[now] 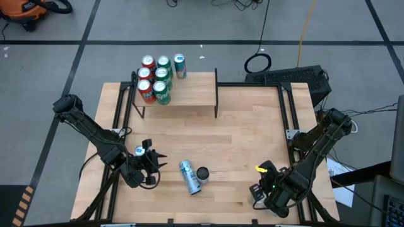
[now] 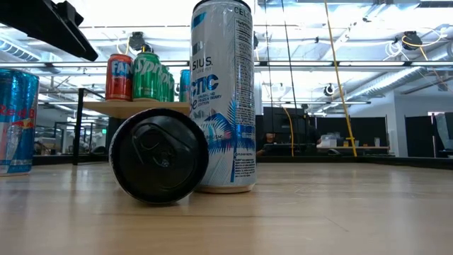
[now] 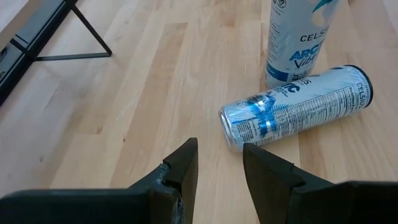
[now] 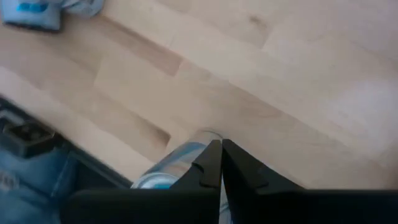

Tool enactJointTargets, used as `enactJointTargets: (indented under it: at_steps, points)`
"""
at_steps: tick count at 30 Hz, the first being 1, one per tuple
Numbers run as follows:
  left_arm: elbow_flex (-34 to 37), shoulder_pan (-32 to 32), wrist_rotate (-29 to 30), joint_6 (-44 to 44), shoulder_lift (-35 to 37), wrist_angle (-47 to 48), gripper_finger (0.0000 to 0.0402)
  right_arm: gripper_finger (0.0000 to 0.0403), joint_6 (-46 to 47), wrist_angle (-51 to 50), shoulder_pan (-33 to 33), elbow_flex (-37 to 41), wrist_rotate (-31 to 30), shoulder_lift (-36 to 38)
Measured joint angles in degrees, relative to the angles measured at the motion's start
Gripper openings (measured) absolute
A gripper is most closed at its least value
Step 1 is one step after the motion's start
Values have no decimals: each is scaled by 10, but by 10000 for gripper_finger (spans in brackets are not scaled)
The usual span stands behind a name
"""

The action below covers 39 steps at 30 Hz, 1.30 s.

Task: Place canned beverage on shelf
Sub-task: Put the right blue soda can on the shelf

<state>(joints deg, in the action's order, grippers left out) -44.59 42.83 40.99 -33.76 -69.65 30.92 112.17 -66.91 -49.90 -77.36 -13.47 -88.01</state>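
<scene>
High view: two slim cans are seen near the lower centre of the table [image 1: 240, 139], one lying on its side [image 1: 189, 177] and one standing upright [image 1: 202, 173] just beside it, touching or nearly so. Both are pale, white-silver with blue palm-leaf artwork and dark tops. "CELSIUS" and "ARCTIC" can be read on them in the left wrist view and the low view, with a small printed nutrition panel on the lying can. The shelf [image 1: 189, 93], a light-wood board with black uprights, is placed at the upper middle of the frame, well apart from these cans. At its left end a cluster of red and green cans [image 1: 154, 81] is stood, with one teal can [image 1: 180, 65] beside it; "Sprite" is legible on a green one in the low view, and a blue Red Bull can [image 2: 15, 120] is seen at that frame's left edge. The left gripper [image 1: 151, 165] is held at lower left, fingers narrowly parted and empty. The right gripper [image 1: 260, 189] is parked at lower right, fingers pressed together.
</scene>
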Motion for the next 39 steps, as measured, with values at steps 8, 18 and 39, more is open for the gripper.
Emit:
enactJointTargets:
  at_steps: [8, 18, 39]
  points:
    - [0, 0, 1, 0, 0, 0, 130, 21, -24, 11, -5, 0, -19, 0]
    - [0, -1, 16, 0, 0, 0, 130, 82, -179, 22, -4, -67, -73, 1]
    - [0, -5, 20, -4, 0, -3, 130, 329, -108, 36, 31, -66, 122, -1]
